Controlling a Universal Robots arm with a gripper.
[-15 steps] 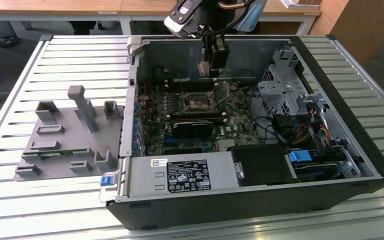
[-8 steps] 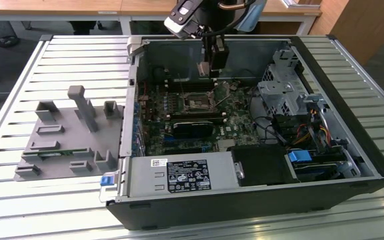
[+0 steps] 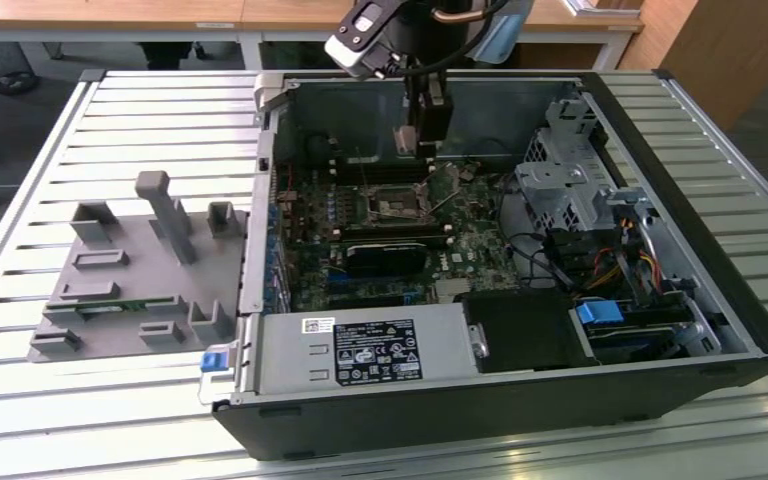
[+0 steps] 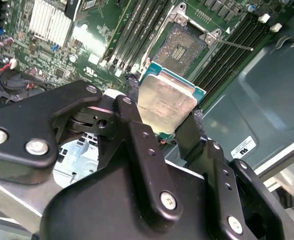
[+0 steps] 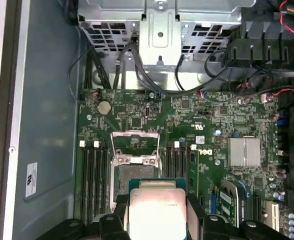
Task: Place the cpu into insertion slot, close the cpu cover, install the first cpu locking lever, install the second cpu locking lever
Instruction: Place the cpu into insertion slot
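The cpu (image 4: 166, 104), a flat square chip with a dull silver face and a green edge, sits between my black fingers (image 4: 133, 97) in both wrist views. My gripper (image 4: 164, 107) is shut on it. The chip (image 5: 157, 212) hangs above the motherboard, just short of the insertion slot (image 5: 135, 175), a dark square socket with a metal rim (image 4: 181, 47). The cpu cover (image 5: 135, 146), a silvery frame with a hollow middle, stands swung open at the socket's far side. A thin lever wire (image 4: 233, 45) sticks out beside the socket. In the exterior view my gripper (image 3: 424, 150) hovers inside the open computer case, above and behind the socket (image 3: 398, 205).
Long black memory slots (image 5: 94, 172) flank the socket on both sides. A metal drive cage (image 5: 159, 30) with cables, a finned heat sink (image 5: 244, 151) and the case wall (image 5: 47, 125) surround the board. A grey fixture (image 3: 131, 270) lies at the exterior view's left; a power supply (image 3: 357, 350) sits in front.
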